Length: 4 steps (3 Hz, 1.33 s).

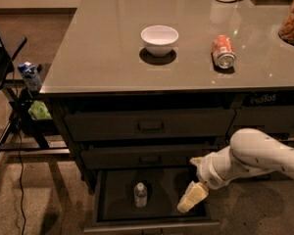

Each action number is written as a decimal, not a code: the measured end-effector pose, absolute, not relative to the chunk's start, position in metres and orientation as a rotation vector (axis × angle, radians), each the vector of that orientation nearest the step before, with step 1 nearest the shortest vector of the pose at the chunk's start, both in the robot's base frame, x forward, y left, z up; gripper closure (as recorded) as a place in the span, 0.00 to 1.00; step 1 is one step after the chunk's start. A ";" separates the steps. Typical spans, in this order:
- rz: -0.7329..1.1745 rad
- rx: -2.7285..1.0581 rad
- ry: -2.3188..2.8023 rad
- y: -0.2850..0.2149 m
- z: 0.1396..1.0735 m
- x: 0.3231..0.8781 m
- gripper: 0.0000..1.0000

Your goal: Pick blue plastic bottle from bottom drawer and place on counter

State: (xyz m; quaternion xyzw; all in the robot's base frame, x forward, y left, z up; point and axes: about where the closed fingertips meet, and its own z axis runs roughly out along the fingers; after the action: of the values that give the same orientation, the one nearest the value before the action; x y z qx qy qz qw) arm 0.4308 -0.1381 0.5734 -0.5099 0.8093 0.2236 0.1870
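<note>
Ok, cream tool (192,198) over flat dark btm drawer (116,202), near clear bottle (140,195).

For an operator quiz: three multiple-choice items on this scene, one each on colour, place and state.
1. The can on the counter is: A red; B green; C blue.
2. The blue plastic bottle is: A on the counter; B in the open bottom drawer; C beside the can.
3. The gripper is: A gripping the bottle; B over the drawer's right side, apart from the bottle; C touching the can.
Answers: 1 A, its body shows red. 2 B, it sits on the drawer's floor. 3 B, bare drawer floor separates them.
</note>
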 end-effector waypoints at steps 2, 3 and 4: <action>0.757 -1.362 2.321 -0.129 0.481 0.425 0.00; 0.757 -1.362 2.321 -0.129 0.481 0.425 0.00; 0.767 -1.340 2.317 -0.129 0.463 0.425 0.00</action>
State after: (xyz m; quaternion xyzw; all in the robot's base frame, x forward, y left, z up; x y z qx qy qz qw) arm 0.4252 -0.1293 0.4627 -0.4736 0.8189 0.2711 0.1777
